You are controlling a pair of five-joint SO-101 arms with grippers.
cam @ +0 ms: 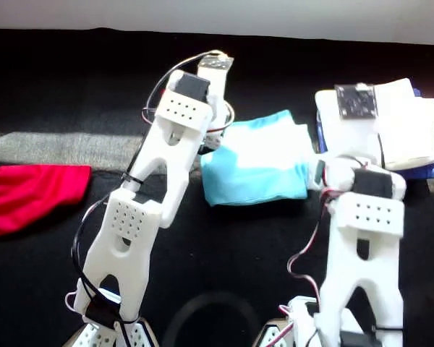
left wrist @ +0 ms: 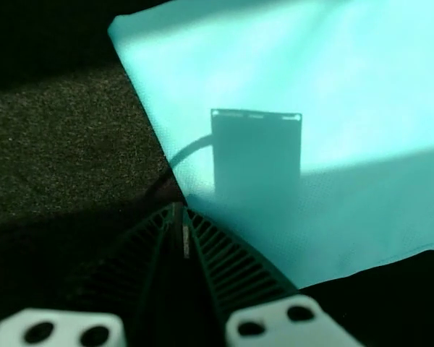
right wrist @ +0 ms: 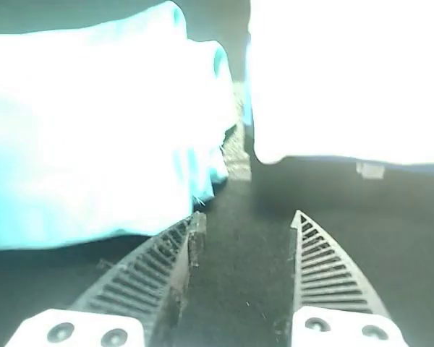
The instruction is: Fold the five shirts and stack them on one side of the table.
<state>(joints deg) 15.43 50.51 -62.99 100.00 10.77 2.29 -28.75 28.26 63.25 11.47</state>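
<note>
Nearest, both arm bases sit at the front edge of the black table (cam: 224,253). The left arm (cam: 141,210) leans up and inward toward the middle. The right arm (cam: 365,231) stands straighter on its own side.

Left pincer (left wrist: 182,217): fingers together, tips right at the edge of the cyan shirt (left wrist: 311,108), where cloth meets dark table. Cannot tell whether any cloth is nipped between them. A square-cornered shadow (left wrist: 257,152) lies on the cyan cloth just past the tips.

Right pincer (right wrist: 246,217): fingers apart, bare table between them. One tip is just beside the cyan shirt's rounded fold, contact uncertain. The other tip is over bare table.

Mid-table: the cyan shirt lies flat, folded to a rough rectangle, between the two arms in the high view. Near it, on the right arm's side, is a stack of white folded shirts (cam: 362,126), with a narrow gap of table between the two. A blue layer (cam: 419,171) shows under the stack's near edge. The dark square over the top white piece is the right arm's wrist camera. Number of pieces in the stack: cannot count.

Red shirt (cam: 29,191): unfolded and rumpled at the table's left side, well apart from the others, running off the edge of the view.

Farther back, a grey band (cam: 58,148) crosses the table behind the red shirt.
</note>
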